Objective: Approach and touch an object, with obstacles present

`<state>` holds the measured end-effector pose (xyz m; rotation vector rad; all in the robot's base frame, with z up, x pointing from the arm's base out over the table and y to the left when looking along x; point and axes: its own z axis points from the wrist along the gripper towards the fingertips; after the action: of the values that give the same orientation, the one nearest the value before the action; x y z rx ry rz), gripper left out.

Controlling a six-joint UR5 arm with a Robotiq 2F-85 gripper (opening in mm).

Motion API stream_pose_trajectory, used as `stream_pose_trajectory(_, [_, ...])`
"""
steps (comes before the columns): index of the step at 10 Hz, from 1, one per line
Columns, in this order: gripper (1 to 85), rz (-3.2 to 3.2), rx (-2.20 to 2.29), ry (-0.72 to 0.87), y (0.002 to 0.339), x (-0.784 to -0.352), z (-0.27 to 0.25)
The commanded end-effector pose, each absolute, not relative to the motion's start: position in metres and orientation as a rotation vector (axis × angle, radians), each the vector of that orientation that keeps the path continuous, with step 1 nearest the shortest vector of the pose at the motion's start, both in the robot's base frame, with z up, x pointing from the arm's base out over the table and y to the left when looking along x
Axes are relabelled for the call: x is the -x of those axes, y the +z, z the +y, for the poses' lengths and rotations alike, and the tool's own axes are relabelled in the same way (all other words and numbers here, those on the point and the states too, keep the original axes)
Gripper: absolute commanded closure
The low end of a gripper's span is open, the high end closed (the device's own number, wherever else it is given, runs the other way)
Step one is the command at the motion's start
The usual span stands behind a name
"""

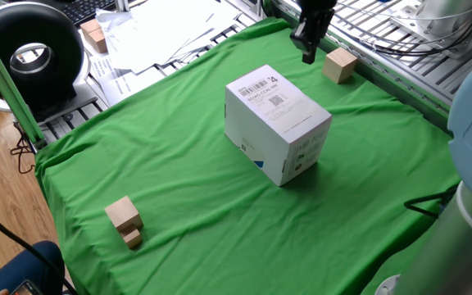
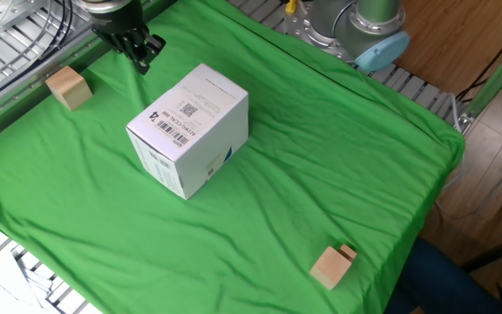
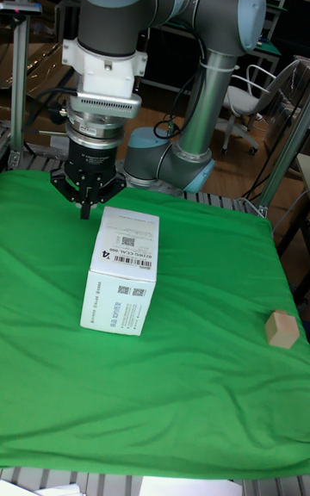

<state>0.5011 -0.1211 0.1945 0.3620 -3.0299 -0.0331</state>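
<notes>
- One fixed view: my gripper (image 1: 308, 54), black metal, fingertips together, grasping nothing, hangs over the cloth's far edge.
- Small wooden cube (image 1: 339, 65), plain light-tan faces, sits just beside my tip, apart from it.
- White cardboard box (image 1: 276, 123), matte, tilted corner-on mid-cloth; top carries a barcode label, a QR code and a bold "4"; blue corner mark low on its side. Small print unreadable.
- Green cloth (image 1: 179, 172), wrinkled.
- Joined wooden blocks (image 1: 124, 220), near corner.
</notes>
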Motion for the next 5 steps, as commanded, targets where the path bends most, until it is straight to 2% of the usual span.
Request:
stream_pose_trajectory(1, [83.3,-3.043,-0.449,-0.009,0.195,-0.508,-0.125])
stream_pose_trajectory(5, [83.3,-3.000,-0.586,0.000,0.174,-0.523,-0.174])
